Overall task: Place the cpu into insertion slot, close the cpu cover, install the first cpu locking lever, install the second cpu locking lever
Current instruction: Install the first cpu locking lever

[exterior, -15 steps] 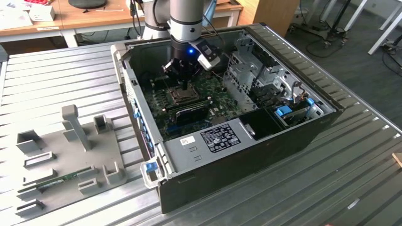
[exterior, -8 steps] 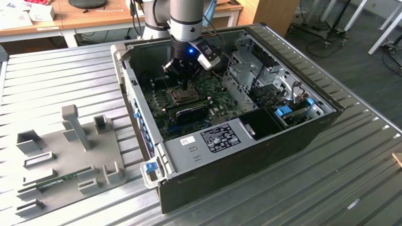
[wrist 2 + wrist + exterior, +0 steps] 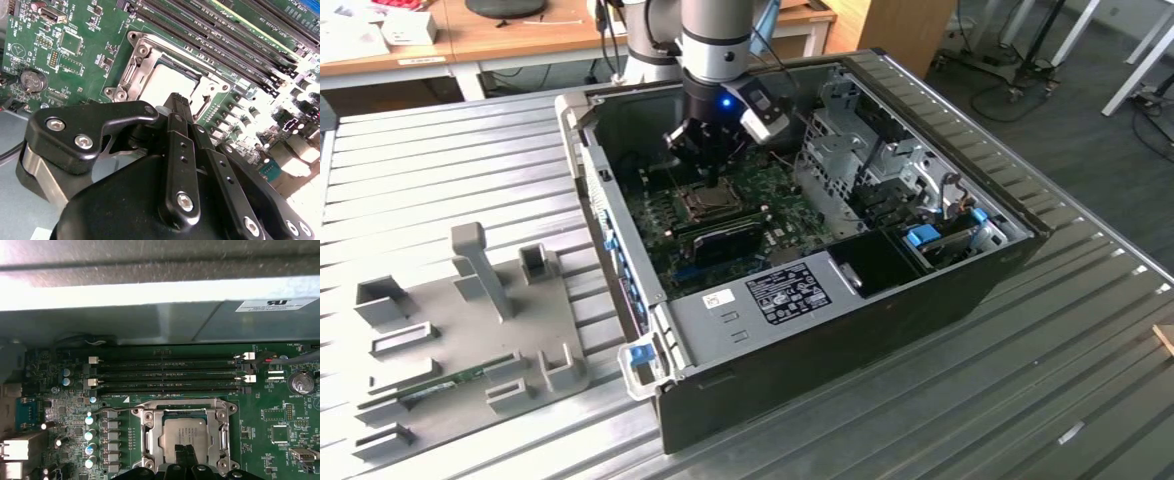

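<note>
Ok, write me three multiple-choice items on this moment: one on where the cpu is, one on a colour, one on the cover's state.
1. The cpu lies: A in the insertion slot; B on the grey fixture; C outside the case.
2. The motherboard is: A blue; B green; C black.
3. The cpu cover is: A raised; B flat over the cpu; C removed.
A, the chip sits inside the socket rim; B, its board shows green; B, the frame lies around the chip.

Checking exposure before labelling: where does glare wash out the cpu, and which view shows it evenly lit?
Second wrist view: glare bleaches the cpu near white; first wrist view: cpu evenly lit, a bright band across the case wall.
</note>
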Robot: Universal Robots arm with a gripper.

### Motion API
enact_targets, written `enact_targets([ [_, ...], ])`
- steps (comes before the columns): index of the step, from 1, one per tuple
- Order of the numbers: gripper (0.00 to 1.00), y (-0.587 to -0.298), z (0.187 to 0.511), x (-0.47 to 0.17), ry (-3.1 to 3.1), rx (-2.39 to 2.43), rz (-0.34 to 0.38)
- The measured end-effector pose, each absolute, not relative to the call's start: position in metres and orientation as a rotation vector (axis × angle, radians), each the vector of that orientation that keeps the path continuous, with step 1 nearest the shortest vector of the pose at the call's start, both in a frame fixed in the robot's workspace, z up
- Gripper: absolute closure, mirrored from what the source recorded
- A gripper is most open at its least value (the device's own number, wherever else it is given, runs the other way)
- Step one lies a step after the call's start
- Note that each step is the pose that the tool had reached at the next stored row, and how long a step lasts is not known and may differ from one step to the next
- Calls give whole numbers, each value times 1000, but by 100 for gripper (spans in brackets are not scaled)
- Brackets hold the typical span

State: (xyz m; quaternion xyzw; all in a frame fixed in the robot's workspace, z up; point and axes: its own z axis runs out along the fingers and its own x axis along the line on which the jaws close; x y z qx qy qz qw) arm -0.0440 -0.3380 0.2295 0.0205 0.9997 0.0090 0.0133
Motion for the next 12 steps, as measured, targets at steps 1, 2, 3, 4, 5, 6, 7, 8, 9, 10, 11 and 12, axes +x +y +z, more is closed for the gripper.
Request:
enact_targets([
  [1, 89, -338, 231, -44, 3114, 64, 28],
  [2, 89, -338, 232, -44, 3115, 64, 28],
  [3, 89, -338, 232, -44, 3115, 64, 28],
  [4, 89, -338, 233, -44, 3115, 64, 28],
  [5, 89, -338, 233, -44, 3115, 64, 28],
  [6, 89, -338, 233, -44, 3115, 64, 29],
  [7, 89, -338, 234, -44, 3115, 64, 28],
  [8, 89, -338, 235, -44, 3115, 64, 28],
  [9, 89, -338, 235, -44, 3115, 64, 28],
  [10, 89, -338, 235, -44, 3115, 64, 28],
  [11, 89, -338, 235, -44, 3115, 64, 28],
  [12, 89, -338, 235, -44, 3115, 64, 28],
])
